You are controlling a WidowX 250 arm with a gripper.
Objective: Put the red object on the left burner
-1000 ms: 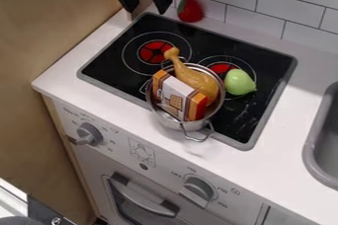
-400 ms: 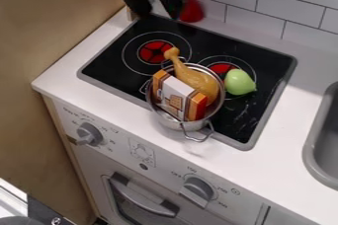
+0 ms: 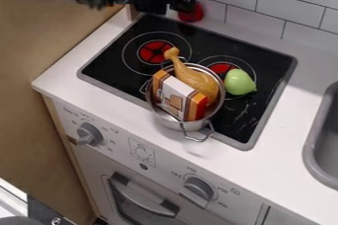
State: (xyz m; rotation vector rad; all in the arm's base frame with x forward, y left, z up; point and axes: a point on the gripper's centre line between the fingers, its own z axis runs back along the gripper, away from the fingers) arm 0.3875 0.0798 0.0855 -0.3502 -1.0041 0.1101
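Camera view: my pincer (image 3: 170, 1) hanging at top, over back of stove (image 3: 105, 61), blurred; whether it is standing apart or together, I cannot tell. Red object (image 3: 191, 15) sitting on counter (image 3: 66, 73) behind stove, near tiles (image 3: 244, 9), partly hidden behind pincer; not lying on left burner (image 3: 155, 51). Metal pot (image 3: 173, 123) resting at stove's front, holding drumstick (image 3: 199, 83) and box (image 3: 176, 90) side by side, both rising above rim. Box showing printed white label. Pear (image 3: 239, 82) lying on right burner (image 3: 223, 66), just beside pot. Print surrounding knobs (image 3: 90, 133).
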